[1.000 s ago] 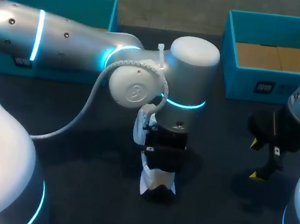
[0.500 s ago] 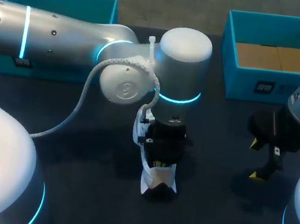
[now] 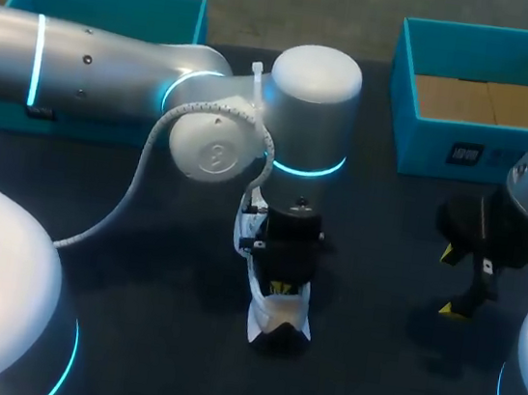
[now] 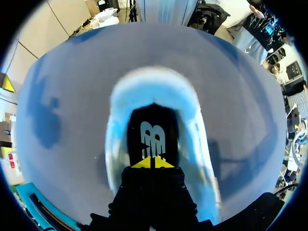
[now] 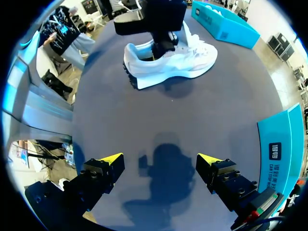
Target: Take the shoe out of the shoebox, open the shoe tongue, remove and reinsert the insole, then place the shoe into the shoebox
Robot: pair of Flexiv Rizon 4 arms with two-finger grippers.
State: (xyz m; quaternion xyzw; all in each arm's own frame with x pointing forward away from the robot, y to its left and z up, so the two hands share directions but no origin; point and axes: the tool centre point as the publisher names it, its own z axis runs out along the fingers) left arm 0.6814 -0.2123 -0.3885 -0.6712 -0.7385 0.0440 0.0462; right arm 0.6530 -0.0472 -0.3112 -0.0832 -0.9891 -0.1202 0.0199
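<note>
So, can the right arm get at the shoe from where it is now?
Probably yes: only bare table lies between its open fingers and the shoe, though the left gripper sits in the shoe's opening.

One white shoe (image 3: 277,321), two teal shoeboxes (image 3: 109,10) (image 3: 417,145), and two pincers, the left pincer (image 4: 151,162) and right pincer (image 5: 159,168).

Dark tabletop (image 3: 165,360), faint shadows

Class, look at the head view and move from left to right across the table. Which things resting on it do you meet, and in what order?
left teal box → white shoe → right teal box, which has brown cardboard in it.
</note>
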